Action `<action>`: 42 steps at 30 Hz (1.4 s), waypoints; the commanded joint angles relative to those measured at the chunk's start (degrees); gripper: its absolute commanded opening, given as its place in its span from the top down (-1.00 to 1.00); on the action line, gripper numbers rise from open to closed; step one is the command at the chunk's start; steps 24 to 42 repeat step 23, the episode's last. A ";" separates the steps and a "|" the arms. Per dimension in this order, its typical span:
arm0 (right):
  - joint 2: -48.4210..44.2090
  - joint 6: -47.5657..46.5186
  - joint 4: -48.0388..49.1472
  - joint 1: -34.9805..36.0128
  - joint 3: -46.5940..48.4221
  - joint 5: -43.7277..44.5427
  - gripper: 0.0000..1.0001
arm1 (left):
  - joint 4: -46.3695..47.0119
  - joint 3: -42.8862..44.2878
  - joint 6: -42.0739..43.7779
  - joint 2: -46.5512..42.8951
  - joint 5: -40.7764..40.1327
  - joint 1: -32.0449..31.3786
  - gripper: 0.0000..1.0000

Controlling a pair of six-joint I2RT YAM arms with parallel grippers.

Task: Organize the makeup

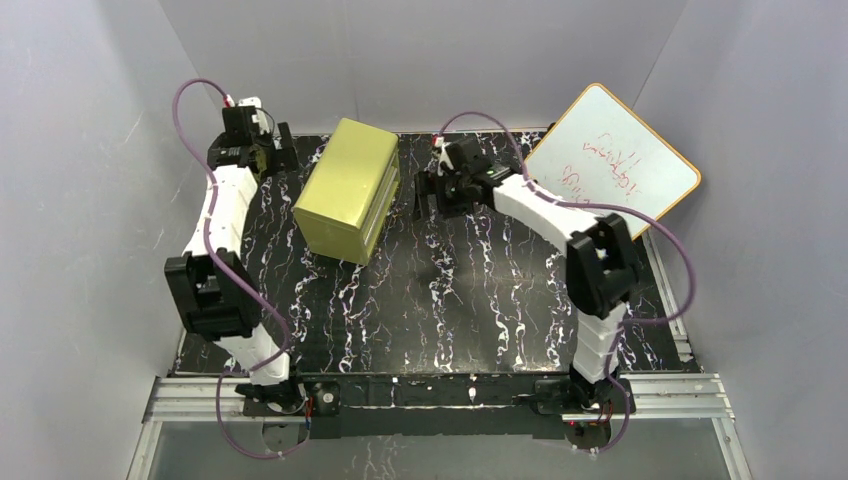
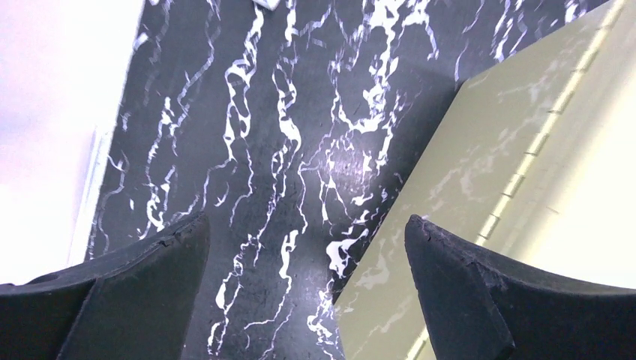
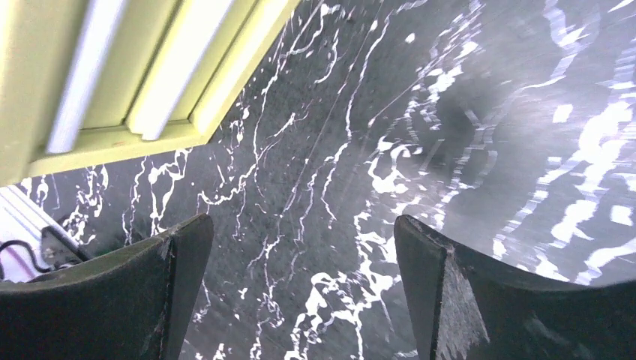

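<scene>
No makeup shows in any view: the discs, the palette and the pencils are hidden or out of view. My left gripper (image 1: pixel 283 155) is open and empty at the back left, just left of the olive-green drawer box (image 1: pixel 348 188). In the left wrist view the gripper (image 2: pixel 307 247) hangs over bare mat with the box's back side (image 2: pixel 480 172) to its right. My right gripper (image 1: pixel 428 192) is open and empty just right of the box's drawer front. In the right wrist view the gripper (image 3: pixel 304 247) is over the mat, below the drawer fronts (image 3: pixel 127 67).
The black marbled mat (image 1: pixel 450 290) covers the table. An orange-framed whiteboard (image 1: pixel 615 160) with red writing leans at the back right corner. Grey walls close in the left, back and right sides. An aluminium rail (image 1: pixel 440 395) runs along the near edge.
</scene>
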 commanded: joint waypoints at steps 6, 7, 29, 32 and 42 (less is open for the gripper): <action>-20.03 -9.00 4.09 -2.81 -3.99 15.31 -0.97 | 9.14 -4.93 -0.21 -15.30 4.39 -0.14 -0.99; -21.57 -9.88 4.41 -2.89 -4.62 16.12 -0.97 | 9.19 -4.84 -0.32 -15.81 5.39 -0.18 -0.99; -27.12 -10.81 8.13 -3.26 -6.44 19.07 -0.97 | 9.95 -4.17 -1.44 -15.93 9.57 -0.16 -0.99; -27.12 -10.81 8.13 -3.26 -6.44 19.07 -0.97 | 9.95 -4.17 -1.44 -15.93 9.57 -0.16 -0.99; -27.12 -10.81 8.13 -3.26 -6.44 19.07 -0.97 | 9.95 -4.17 -1.44 -15.93 9.57 -0.16 -0.99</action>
